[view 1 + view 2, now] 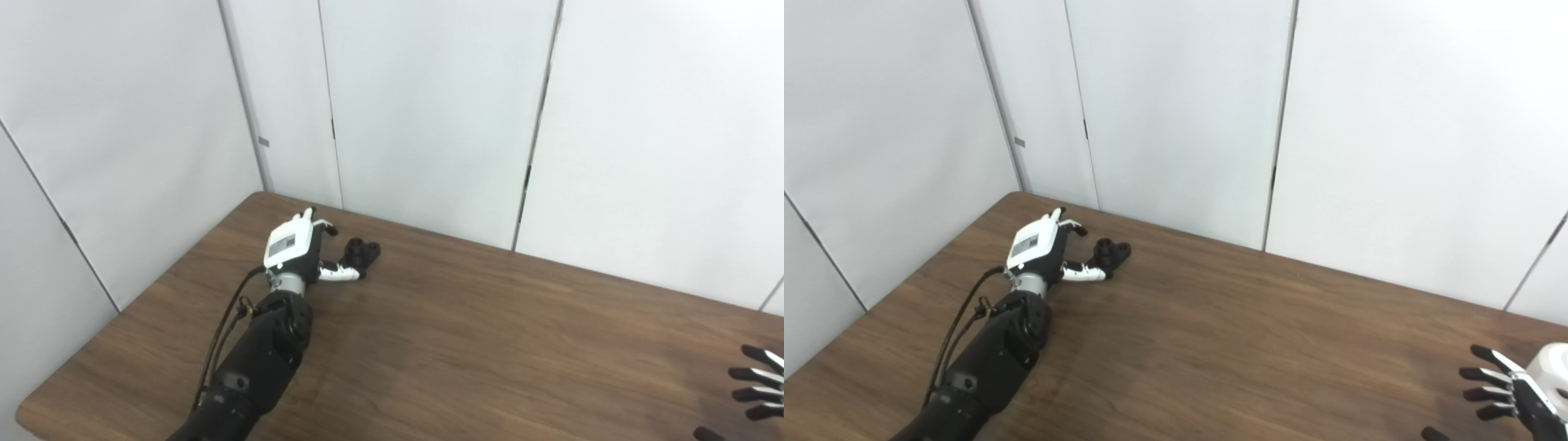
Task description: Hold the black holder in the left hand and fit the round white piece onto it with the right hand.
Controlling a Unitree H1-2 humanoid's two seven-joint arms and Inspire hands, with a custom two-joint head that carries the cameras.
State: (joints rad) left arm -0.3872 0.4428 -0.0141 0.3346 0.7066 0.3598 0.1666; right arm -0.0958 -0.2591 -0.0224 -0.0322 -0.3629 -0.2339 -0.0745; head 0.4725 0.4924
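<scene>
- Fingers (318, 222) of the left hand (293, 245) are spread and reach toward the far left corner of the table (465, 343), while the thumb points right, its tip touching or just beside the black holder (361, 252); nothing is clasped in that hand.
- Behind the hand, the left arm (257, 361) runs in from the bottom edge on the left, a black cable (223, 324) looping along its outer side.
- Just right of the hand, the black holder rests on the wood near the far edge, with 2 round sockets showing on top.
- Beyond it, white wall panels (1176, 110) stand behind the table and meet in a corner at the left.
- At the far right edge, low in both views, the right hand (1516, 392) hovers above the table, well apart from the holder, its dark fingers (1482, 375) splayed and pointing left, holding nothing.
- I cannot tell where the round white piece is.
</scene>
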